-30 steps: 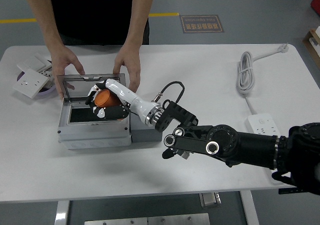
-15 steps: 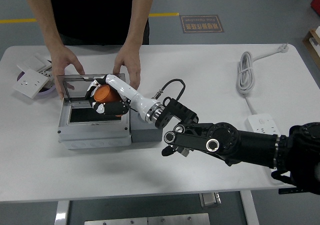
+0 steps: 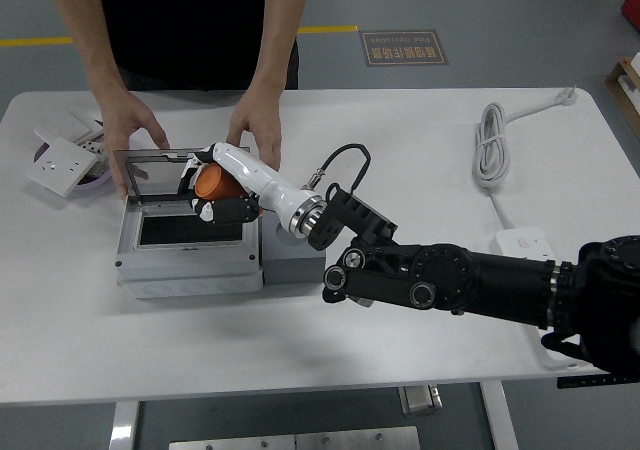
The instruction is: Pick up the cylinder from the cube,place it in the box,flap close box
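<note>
Your right hand (image 3: 215, 192) is wrapped around the orange cylinder (image 3: 212, 181), holding it above the far part of the open grey box (image 3: 188, 260). The grey cube (image 3: 294, 261) sits touching the box's right wall. Lower the cylinder straight into the dark cavity before releasing, staying clear of the raised clear flap (image 3: 165, 163) that the person's hands (image 3: 257, 127) steady from the desk's (image 3: 400, 160) far side. Compared with a second ago, the hand has carried the cylinder slightly farther back.
</note>
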